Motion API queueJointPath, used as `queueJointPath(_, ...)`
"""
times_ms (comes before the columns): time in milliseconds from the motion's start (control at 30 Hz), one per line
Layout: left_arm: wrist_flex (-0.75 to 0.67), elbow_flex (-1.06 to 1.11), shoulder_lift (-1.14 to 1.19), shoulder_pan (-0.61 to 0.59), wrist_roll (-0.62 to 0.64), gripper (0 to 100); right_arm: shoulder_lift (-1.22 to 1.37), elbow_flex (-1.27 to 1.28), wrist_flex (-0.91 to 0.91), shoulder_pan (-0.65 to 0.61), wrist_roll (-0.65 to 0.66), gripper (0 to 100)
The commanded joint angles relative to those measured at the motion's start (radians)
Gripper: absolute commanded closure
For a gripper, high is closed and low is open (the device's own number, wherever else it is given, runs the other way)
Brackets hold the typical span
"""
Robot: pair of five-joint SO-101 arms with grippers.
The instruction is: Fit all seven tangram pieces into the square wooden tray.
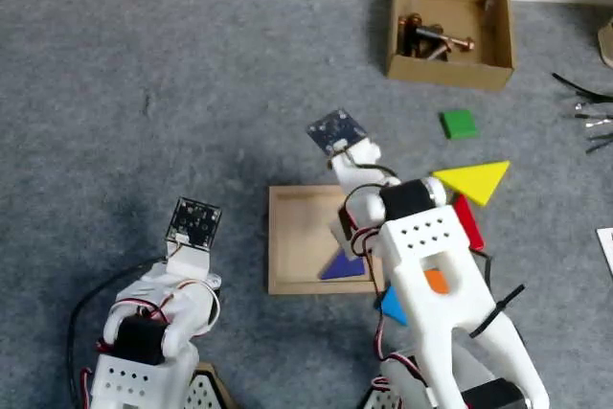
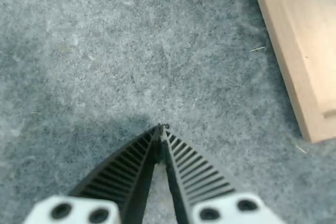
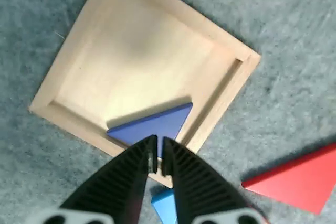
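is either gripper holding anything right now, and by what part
The right gripper is above the blue triangle, not holding it; the left gripper is shut on nothing.

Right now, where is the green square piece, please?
In the high view the green square piece lies right of the tray, between the cardboard box and the yellow triangle.

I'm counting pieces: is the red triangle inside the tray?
No, the red triangle lies on the grey carpet, outside the tray.
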Motion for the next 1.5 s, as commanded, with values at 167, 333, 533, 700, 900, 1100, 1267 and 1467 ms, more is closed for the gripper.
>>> queueJointPath(167,0.005,0.019,-0.004,0.015,0.006,99,0.004,0.061,-0.185,-0.11,-0.002,99.3)
queueJointPath(333,0.005,0.019,-0.004,0.015,0.006,99,0.004,0.148,-0.255,-0.122,-0.002,99.3)
queueJointPath(533,0.005,0.019,-0.004,0.015,0.006,99,0.004,0.243,-0.314,-0.122,0.0,99.3)
queueJointPath(700,0.005,0.019,-0.004,0.015,0.006,99,0.004,0.311,-0.374,-0.122,0.0,99.3)
queueJointPath(900,0.005,0.019,-0.004,0.015,0.006,99,0.004,0.329,-0.377,-0.119,0.0,99.3)
queueJointPath(1100,0.005,0.019,-0.004,0.015,0.006,99,0.004,0.36,-0.378,-0.117,0.0,99.3)
queueJointPath(1267,0.005,0.019,-0.004,0.015,0.006,99,0.002,0.378,-0.375,-0.099,0.0,99.3)
queueJointPath(1467,0.005,0.019,-0.004,0.015,0.006,99,0.002,0.387,-0.375,-0.039,0.0,99.3)
